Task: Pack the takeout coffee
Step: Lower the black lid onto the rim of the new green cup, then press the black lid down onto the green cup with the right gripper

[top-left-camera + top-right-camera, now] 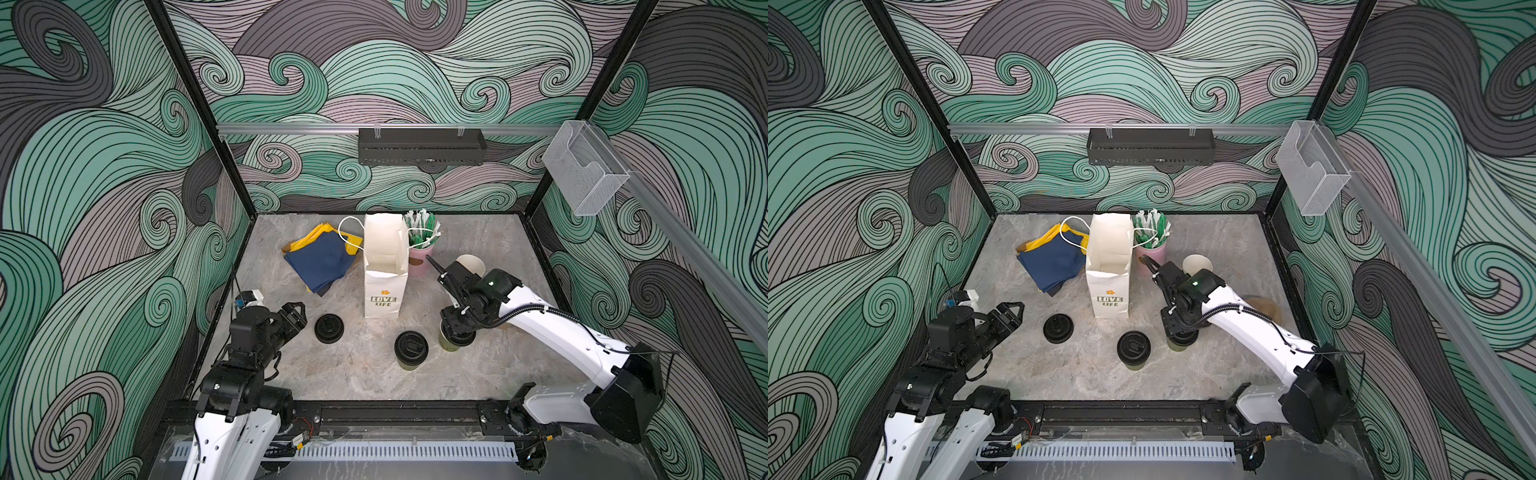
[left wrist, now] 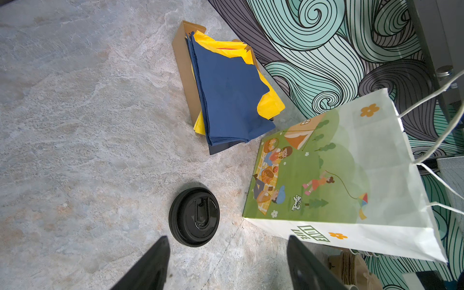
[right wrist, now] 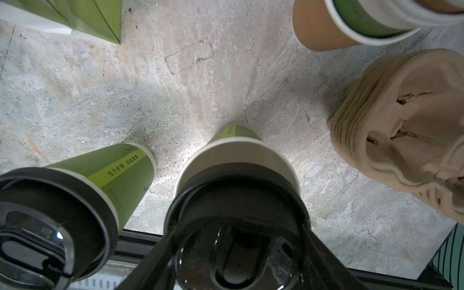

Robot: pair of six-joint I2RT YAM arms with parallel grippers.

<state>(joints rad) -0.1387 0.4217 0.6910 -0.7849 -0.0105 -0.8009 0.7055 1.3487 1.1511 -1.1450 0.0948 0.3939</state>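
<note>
Two olive-green takeout coffee cups stand in front of the white paper bag [image 1: 380, 286] [image 1: 1108, 274]. The left cup [image 1: 410, 351] [image 1: 1133, 349] [image 3: 113, 175] wears a black lid and stands free. My right gripper [image 1: 455, 332] [image 3: 238, 226] points down over the right cup [image 1: 446, 344] [image 3: 236, 136], with its fingers against both sides of that cup's black lid [image 3: 236, 195]. My left gripper [image 1: 297, 311] [image 2: 227, 241] hovers open and empty near a loose black lid [image 1: 328, 328] [image 2: 194, 216] lying on the table.
Blue and yellow napkins [image 1: 322, 259] lie behind the loose lid. A pink cup of stirrers [image 1: 422, 249] and a stack of lidless cups [image 1: 471, 264] [image 3: 364, 20] stand behind my right arm. Stacked pulp carriers [image 3: 406, 130] sit to its right.
</note>
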